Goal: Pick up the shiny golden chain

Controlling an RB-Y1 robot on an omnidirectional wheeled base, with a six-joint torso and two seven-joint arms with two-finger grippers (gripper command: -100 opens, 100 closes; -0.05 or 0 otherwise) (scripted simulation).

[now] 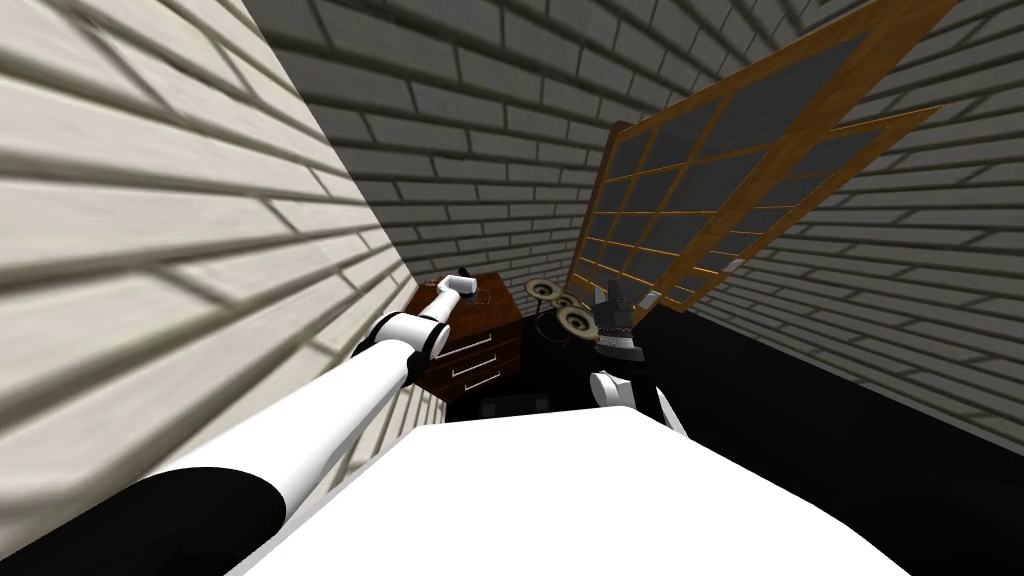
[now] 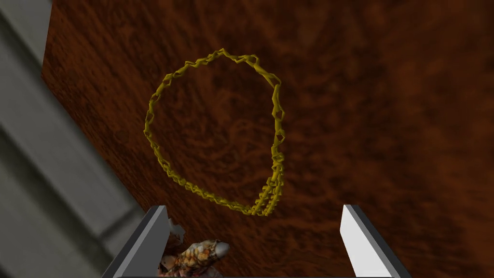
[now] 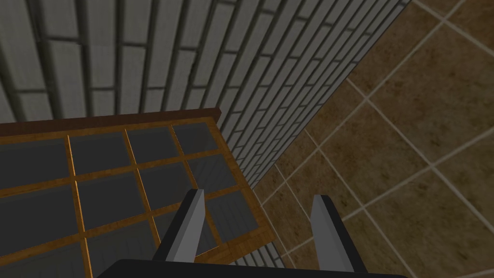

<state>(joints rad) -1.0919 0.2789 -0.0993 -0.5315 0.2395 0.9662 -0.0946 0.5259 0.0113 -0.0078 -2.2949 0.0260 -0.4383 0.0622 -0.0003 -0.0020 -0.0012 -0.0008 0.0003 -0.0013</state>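
Note:
A golden chain (image 2: 278,113) lies as a closed loop flat on the dark reddish-brown top (image 2: 376,96) of a wooden dresser (image 1: 482,352). My left gripper (image 2: 254,207) hovers over it, open, with its fingertips either side of the loop's nearest part, not touching. In the head view my left arm reaches out to the dresser top, where the left gripper (image 1: 466,274) points down. My right gripper (image 1: 620,298) is held up to the right of the dresser, open and holding nothing, also seen as the right gripper (image 3: 258,195).
A small mottled, shell-like object (image 2: 198,256) lies on the dresser top by my left finger. The dresser stands in a corner against grey brick walls (image 2: 43,183). Round tan discs (image 1: 560,305) sit to its right, near a wooden-framed window (image 1: 700,170). A black area lies below.

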